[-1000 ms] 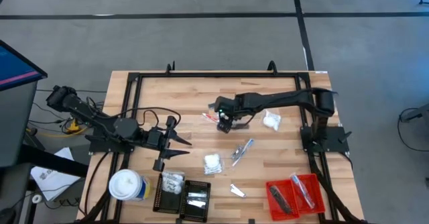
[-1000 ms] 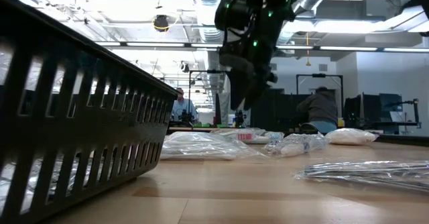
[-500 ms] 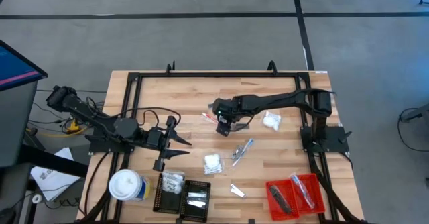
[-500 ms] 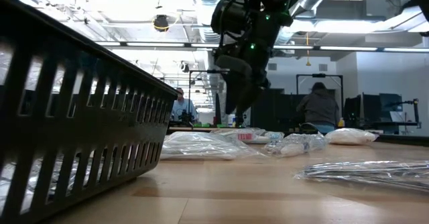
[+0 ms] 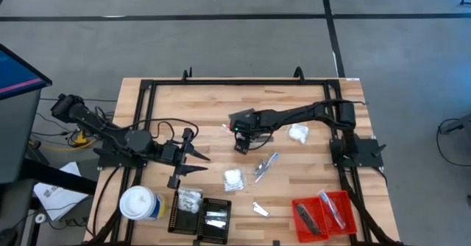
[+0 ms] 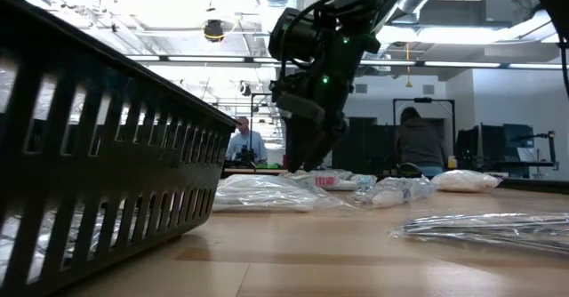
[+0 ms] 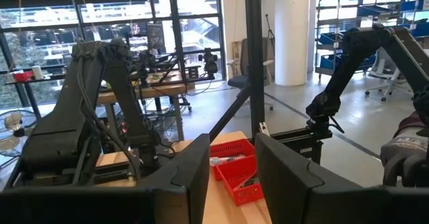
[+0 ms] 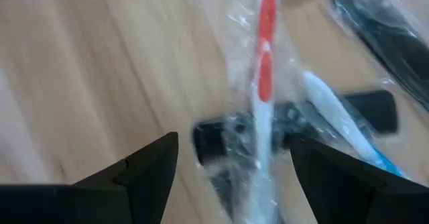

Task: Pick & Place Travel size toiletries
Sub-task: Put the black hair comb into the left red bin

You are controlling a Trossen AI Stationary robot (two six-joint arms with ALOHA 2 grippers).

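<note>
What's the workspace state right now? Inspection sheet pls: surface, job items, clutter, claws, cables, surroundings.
Surface: wooden table inside a black frame.
Job's things: red-and-white stick in clear wrap lies between the right claw's fingers; white puffy packets and, silvery sachet loose on the wood; more items in the black tray and red tray.
Clutter: white-topped canister at the left front edge.
Claws: right claw open, low over the wrapped stick; left claw parked at the left, empty.
Cables: black leads looping by the left arm.
Surroundings: people at benches behind the table.
</note>
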